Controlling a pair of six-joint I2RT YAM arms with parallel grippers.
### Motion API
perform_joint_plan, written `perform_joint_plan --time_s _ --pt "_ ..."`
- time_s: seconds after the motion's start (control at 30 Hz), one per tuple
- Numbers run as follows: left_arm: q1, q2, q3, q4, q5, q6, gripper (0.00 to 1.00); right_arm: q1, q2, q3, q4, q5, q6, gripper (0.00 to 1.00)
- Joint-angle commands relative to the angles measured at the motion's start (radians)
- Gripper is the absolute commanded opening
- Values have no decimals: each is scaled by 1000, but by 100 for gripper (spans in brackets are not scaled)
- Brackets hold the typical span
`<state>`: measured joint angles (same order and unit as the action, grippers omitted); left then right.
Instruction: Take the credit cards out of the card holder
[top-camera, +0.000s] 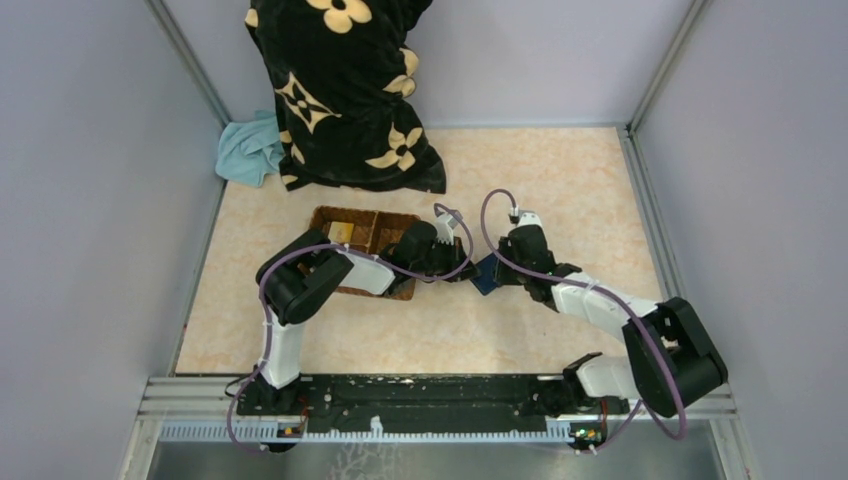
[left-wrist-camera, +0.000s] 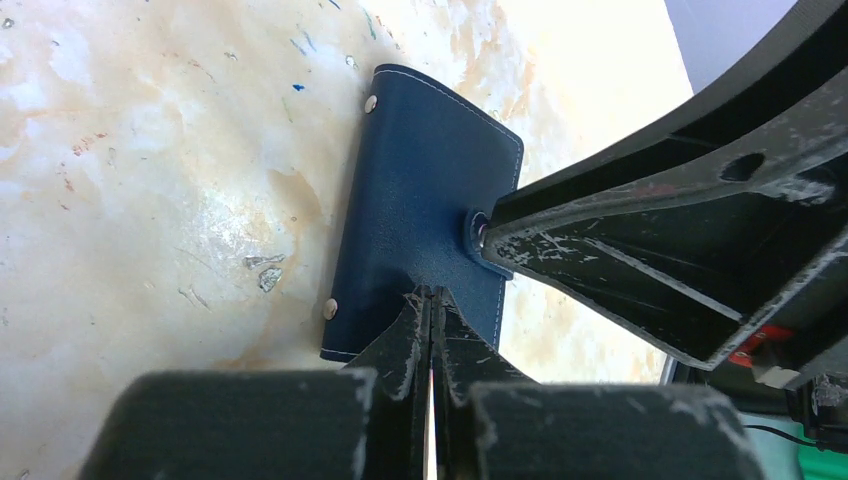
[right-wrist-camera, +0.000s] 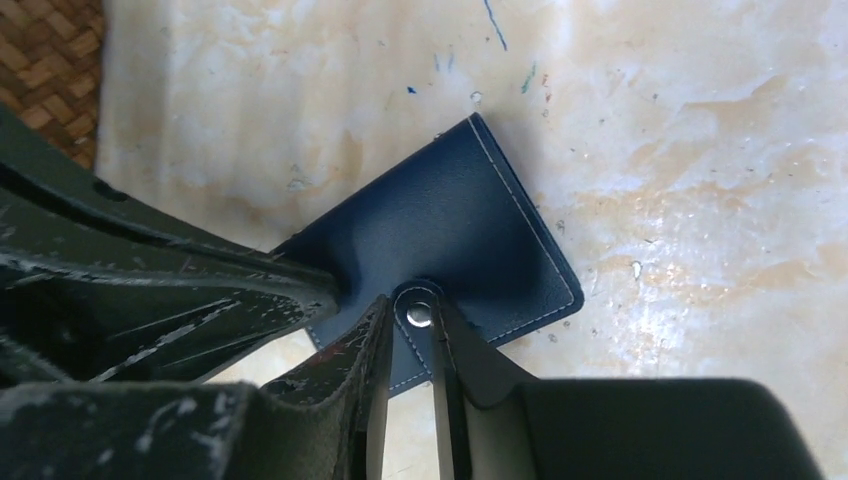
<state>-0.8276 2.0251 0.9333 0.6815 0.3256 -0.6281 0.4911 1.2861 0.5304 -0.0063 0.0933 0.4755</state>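
Stitched navy card holder (left-wrist-camera: 420, 180) under closed left end effector (left-wrist-camera: 432, 292), slightly open right end effector (right-wrist-camera: 412, 302).

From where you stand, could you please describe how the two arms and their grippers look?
Both the left arm and the right arm alternate white links with bulky black joints, and a thin purple cable loops along each. The left gripper and the right gripper have tapered black fingers, heavily scuffed with pale scratches.
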Motion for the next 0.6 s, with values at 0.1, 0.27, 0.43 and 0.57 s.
perform_joint_plan --time_s 0.1,0.27,0.43,0.57 --pt "4 4 -26 -48 -24 24 2 -46 -89 -34 89 -209 57 0" --pt "5 1 -28 -48 -25 23 2 -46 -91 -9 51 -168 -34 8" --pt "4 4 -24 -51 -25 27 2 -8 -56 51 -65 19 -132 47" --pt "4 5 -24 -54 -25 27 2 8 -34 56 -52 53 -143 47"
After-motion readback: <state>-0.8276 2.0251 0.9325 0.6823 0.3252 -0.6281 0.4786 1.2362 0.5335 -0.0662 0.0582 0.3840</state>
